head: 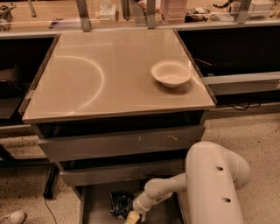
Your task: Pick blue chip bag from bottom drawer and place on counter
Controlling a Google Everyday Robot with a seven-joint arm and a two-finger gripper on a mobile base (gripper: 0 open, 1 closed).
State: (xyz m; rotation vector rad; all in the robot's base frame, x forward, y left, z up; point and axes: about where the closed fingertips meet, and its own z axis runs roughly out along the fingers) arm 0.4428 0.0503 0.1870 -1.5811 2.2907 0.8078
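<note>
The blue chip bag (120, 205) lies on the grey floor of the open bottom drawer (95, 208) at the bottom of the view, under two closed drawer fronts. My white arm reaches down from the right into the drawer. My gripper (132, 217) is at the bag's right lower edge, cut off by the bottom of the frame. The beige counter (100, 74) fills the middle of the view, with a curved arc mark on its left half.
A white round bowl (171, 73) sits on the counter's right side. A wide grey drawer front with scratches (122, 145) and a narrower one (120, 173) hang over the open drawer. A cluttered wooden bench (131, 11) runs along the back.
</note>
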